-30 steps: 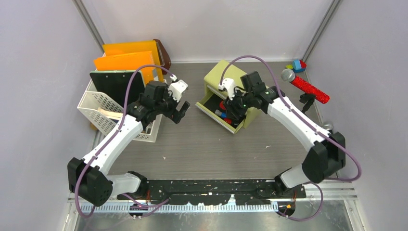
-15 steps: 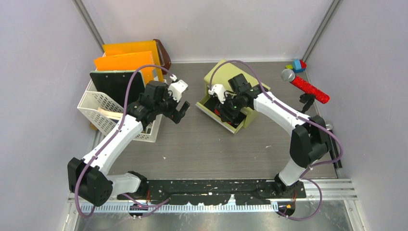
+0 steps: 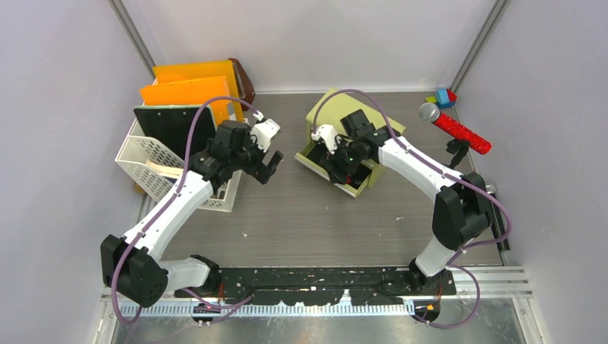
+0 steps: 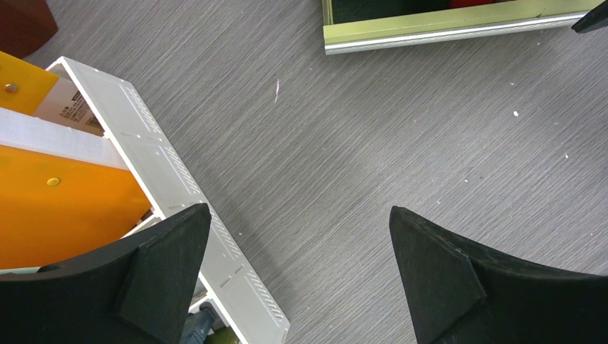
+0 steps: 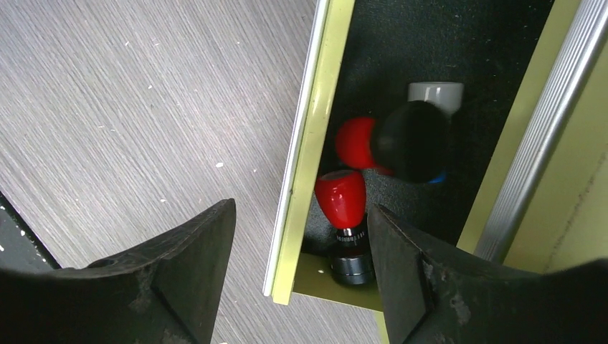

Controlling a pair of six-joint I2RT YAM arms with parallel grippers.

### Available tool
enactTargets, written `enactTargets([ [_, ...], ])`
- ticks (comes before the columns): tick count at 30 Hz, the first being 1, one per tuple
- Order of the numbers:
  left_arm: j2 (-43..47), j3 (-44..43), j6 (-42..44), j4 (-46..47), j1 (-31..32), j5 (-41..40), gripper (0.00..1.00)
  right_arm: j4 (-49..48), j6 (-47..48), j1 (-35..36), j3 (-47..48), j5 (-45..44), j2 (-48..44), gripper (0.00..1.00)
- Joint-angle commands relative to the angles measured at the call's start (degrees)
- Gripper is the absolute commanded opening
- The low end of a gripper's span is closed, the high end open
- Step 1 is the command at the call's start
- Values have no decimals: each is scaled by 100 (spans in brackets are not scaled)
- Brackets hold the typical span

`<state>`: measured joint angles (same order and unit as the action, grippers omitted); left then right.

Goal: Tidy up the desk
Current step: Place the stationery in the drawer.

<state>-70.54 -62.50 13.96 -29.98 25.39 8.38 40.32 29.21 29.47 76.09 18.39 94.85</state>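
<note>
Here, dark wood-grain desk point(image 3: 315, 215) spanning the middle, left fingers point(image 4: 165, 279) spread wide and empty beside the white basket point(image 4: 158, 165) at ten o'clock, right fingers point(image 5: 179, 279) spread astride the front of the open drawer point(image 5: 315, 107) at twelve o'clock, red-capped items point(image 5: 343, 197) inside.

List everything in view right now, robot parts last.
desk: 1, dark grey-brown, under everything
cabinet: 1, yellow-green, back centre
drawer: 1, yellow-green, pulled out of the cabinet
red-topped pieces: 2, red, in the drawer
round piece: 1, black, in the drawer
basket: 1, white, left side
folders: 2, orange, upright, back left
board: 1, black, upright in front of the folders
brown object: 1, brown, behind the folders
microphone: 1, red handle, silver head, back right
blocks: about 3, blue, red, green, far right corner
left gripper: 1, black, open over bare desk by the basket
right gripper: 1, black, open astride the drawer's front wall
</note>
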Motion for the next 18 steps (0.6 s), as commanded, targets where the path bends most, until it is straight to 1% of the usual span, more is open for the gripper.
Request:
enactTargets([
  [1,171,-65,10,56,1,35,100,-298,-32,-72,110,-277,-412,74],
  [10,247,-33,36,39,1,11,100,-339,-268,176,47,-417,-818,74],
  [18,372,50,63,113,1,-3,100,-233,-410,244,229,-606,-682,74],
])
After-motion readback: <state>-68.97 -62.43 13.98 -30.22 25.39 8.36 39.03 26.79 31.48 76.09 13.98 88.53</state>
